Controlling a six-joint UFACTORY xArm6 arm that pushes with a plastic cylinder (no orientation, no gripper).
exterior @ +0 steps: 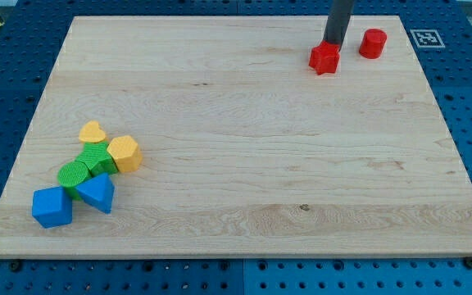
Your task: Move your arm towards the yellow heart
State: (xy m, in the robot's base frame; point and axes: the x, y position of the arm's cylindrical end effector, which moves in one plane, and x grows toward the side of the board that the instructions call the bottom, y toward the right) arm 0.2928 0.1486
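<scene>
The yellow heart (93, 132) lies at the view's left on the wooden board (244, 164), at the top of a cluster of blocks. My tip (331, 43) is at the view's top right, just behind a red star-like block (324, 58) and touching or nearly touching it. The tip is far from the yellow heart, across most of the board.
A red cylinder (373, 43) stands right of the tip. Below the heart sit a yellow hexagon (124, 153), a green block (97, 158), a green cylinder (74, 174), a blue triangle-like block (97, 192) and a blue block (52, 206).
</scene>
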